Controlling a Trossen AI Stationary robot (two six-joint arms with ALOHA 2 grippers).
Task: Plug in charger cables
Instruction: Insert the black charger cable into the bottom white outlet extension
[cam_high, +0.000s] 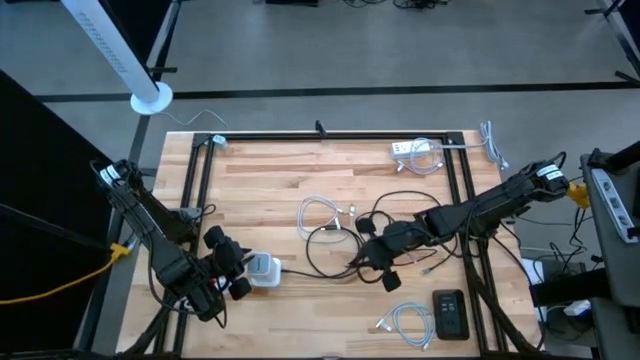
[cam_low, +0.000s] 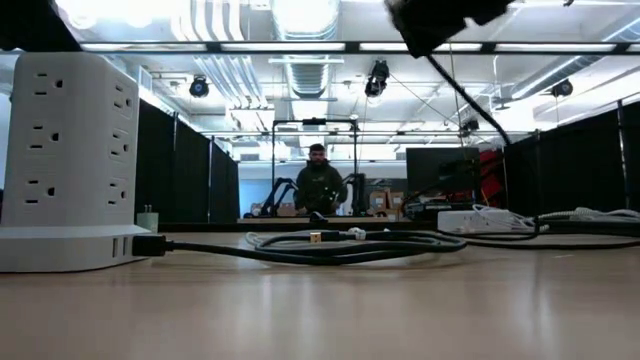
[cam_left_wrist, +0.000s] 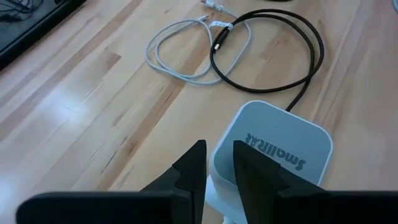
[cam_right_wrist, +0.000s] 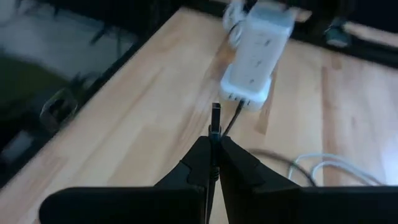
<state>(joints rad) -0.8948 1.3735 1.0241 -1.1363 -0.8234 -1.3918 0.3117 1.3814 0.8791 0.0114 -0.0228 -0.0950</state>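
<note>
A white socket cube (cam_high: 264, 268) stands near the table's front left, with a black cable (cam_low: 330, 250) plugged into its base. My left gripper (cam_high: 243, 268) is at the cube's left side, its fingers nearly together (cam_left_wrist: 217, 165). My right gripper (cam_high: 360, 258) hovers to the cube's right, shut on the plug end of a black charger cable (cam_right_wrist: 215, 115) that points toward the cube (cam_right_wrist: 255, 56). A white coiled cable (cam_high: 320, 215) lies on the wood behind the black loop (cam_high: 335, 245). Another white cable (cam_high: 402, 322) lies near the front edge. My left gripper has its two fingers close together astride the cube's near upright corner (cam_left_wrist: 217, 177), slanting down from the table's left. The fingers (cam_left_wrist: 249, 168) hide the touching spot, so the hold itself does not show. The cube stands upright on the table. My right gripper pinches the black cable just behind its plug (cam_right_wrist: 214, 132) between the two fingertips. The plug tip sticks out past them, along the fingers, toward the cube. The plug is lifted clear, and the cable hangs down from the gripper (cam_low: 470, 90) to the table.
A white power strip (cam_high: 413, 150) with its own cable lies at the far right edge. A black flat device (cam_high: 450, 312) sits at the front right. Black frame rails (cam_high: 330, 133) border the table. A person (cam_low: 318, 185) stands far behind it.
</note>
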